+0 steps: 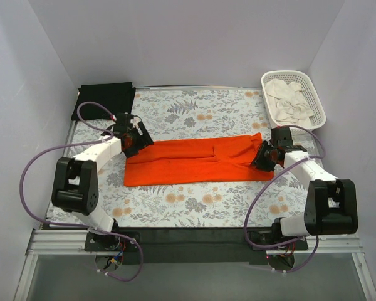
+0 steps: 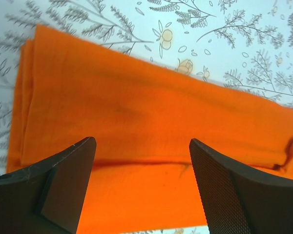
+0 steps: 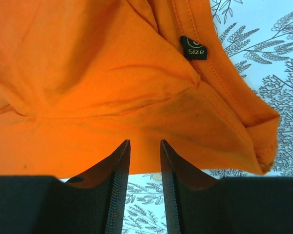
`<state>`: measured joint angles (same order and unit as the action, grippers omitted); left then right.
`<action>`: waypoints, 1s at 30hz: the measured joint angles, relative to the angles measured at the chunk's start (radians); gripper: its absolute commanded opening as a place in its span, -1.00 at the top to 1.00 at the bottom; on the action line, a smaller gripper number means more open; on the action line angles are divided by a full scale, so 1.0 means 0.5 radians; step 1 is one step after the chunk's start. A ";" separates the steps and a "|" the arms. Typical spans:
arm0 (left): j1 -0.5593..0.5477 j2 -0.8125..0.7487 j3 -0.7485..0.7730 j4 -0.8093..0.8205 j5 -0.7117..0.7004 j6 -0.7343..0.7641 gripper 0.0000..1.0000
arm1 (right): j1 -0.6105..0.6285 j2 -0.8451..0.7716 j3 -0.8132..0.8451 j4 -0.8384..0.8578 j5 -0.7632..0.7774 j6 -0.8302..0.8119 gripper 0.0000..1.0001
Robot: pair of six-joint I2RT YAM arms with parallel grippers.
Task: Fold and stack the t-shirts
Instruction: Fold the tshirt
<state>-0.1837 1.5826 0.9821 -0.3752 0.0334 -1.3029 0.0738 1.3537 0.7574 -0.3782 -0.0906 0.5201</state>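
So the orange t-shirt [image 1: 194, 160] is lying mid-table on the floral tablecloth [image 1: 194, 113], already folded lengthwise into a long strip running left to right. The black t-shirt [image 1: 105, 100] sits folded in the far left corner, well apart from it. The left gripper [image 2: 141, 141] hangs over the strip's left end with its jaws spread wide and nothing between them. The right gripper [image 3: 144, 142] is at the right end by the neckline [image 3: 219, 73] and the little size tag [image 3: 194, 48]. Its jaws are only a sliver apart, and I can see tablecloth through the gap, so I'd say it isn't pinching anything. Handling-wise this looks like thin, light, floppy knit. It'll sag and drag the moment one end gets lifted, and the stacked layers will probably slide over each other. My guess is you want to pinch all the layers together right at the short ends, near the corners, instead of grabbing just the top flap. The right end is bunched and wrinkly, so it'd be easy to catch only one layer there. The only container is the white basket [image 1: 319, 103] in the far right corner. It holds a pile of crumpled white cloths [image 1: 288, 100], and neither shirt is in it.
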 measured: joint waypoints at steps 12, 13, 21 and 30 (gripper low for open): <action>-0.046 0.431 0.240 0.019 -0.166 0.072 -0.15 | 0.047 0.462 0.182 0.126 0.010 0.010 0.35; -0.046 0.421 0.216 0.034 -0.185 0.063 -0.12 | 0.049 0.526 0.249 0.130 0.021 -0.016 0.36; -0.044 0.148 -0.140 0.110 -0.146 -0.150 -0.05 | 0.055 1.178 1.053 0.133 0.065 -0.320 0.37; -0.373 -0.298 -0.535 -0.142 0.257 -0.534 -0.34 | 0.057 1.906 2.140 0.069 -0.017 -0.650 0.33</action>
<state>-0.3702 1.4338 0.7147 -0.4461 0.1619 -1.5700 0.1024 2.3066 1.8275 -0.3435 -0.0990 0.1951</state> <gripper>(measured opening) 0.637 0.324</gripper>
